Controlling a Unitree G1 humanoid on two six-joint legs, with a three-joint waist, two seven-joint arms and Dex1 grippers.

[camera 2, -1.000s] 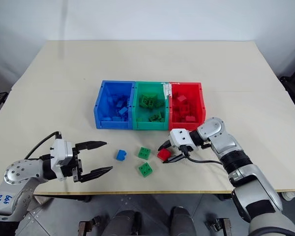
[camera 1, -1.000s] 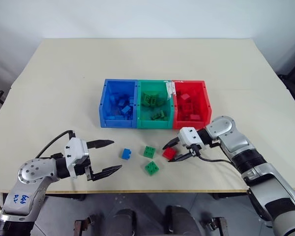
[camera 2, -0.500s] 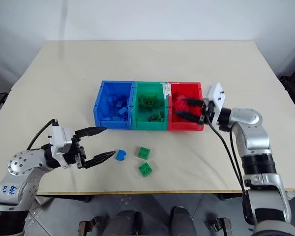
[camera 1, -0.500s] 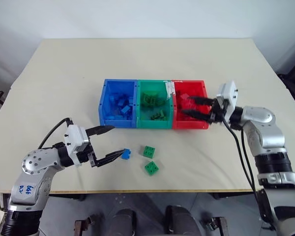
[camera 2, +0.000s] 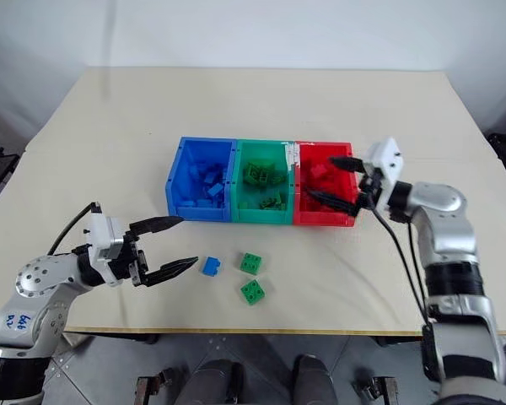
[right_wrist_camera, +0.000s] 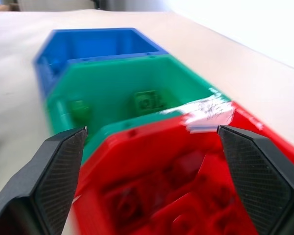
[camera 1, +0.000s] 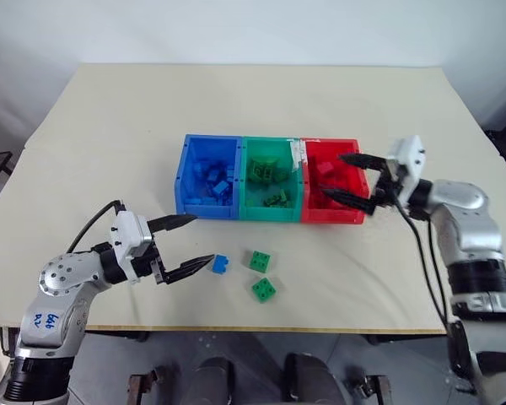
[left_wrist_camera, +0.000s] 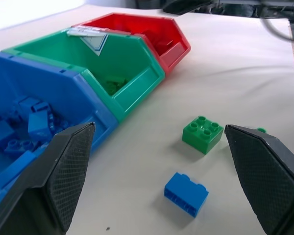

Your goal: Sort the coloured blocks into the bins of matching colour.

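Table [camera 1: 110, 126] — bins [camera 1: 270, 181] mid-surface

Three joined bins [camera 1: 270, 215] sit mid-tabletop [camera 1: 110, 126], holding blocks. Three loose blocks [camera 1: 259, 261] lie on the tabletop nearer than the bins.

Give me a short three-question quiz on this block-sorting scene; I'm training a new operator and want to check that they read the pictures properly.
1. How many blocks lie loose on the table, and in which colours?
2. True or false: the right hand is open over the red bin.
3. Which loose block lies nearest the left hand: (a) the blue block, (b) a green block?

Key:
1. Three: one blue, two green (the other).
2. True; nothing sits between its fingers.
3. (a).
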